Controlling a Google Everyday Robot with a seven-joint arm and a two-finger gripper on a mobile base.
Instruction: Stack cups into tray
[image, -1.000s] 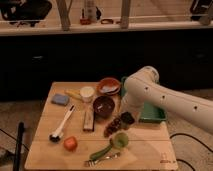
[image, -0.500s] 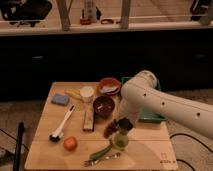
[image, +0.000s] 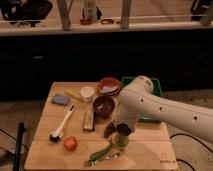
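My gripper (image: 123, 129) hangs at the end of the white arm that reaches in from the right, over the front middle of the wooden table. It is shut on the dark brown-grey cup (image: 124, 130). That cup sits just above, or on, the pale lime green cup (image: 119, 142), which stands on the table; I cannot tell whether they touch. The green tray (image: 155, 83) lies at the back right of the table, largely hidden behind the arm.
A dark red bowl (image: 103, 105), an orange bowl (image: 109, 86) and a white cup (image: 87, 93) stand near the centre. A wooden block (image: 88, 120), a white brush (image: 62, 125), a blue sponge (image: 61, 99), a red-orange ball (image: 70, 143) and a green utensil (image: 102, 153) lie around.
The gripper has moved toward the front and slightly left with the dark cup, from above the table to right over the green cup.
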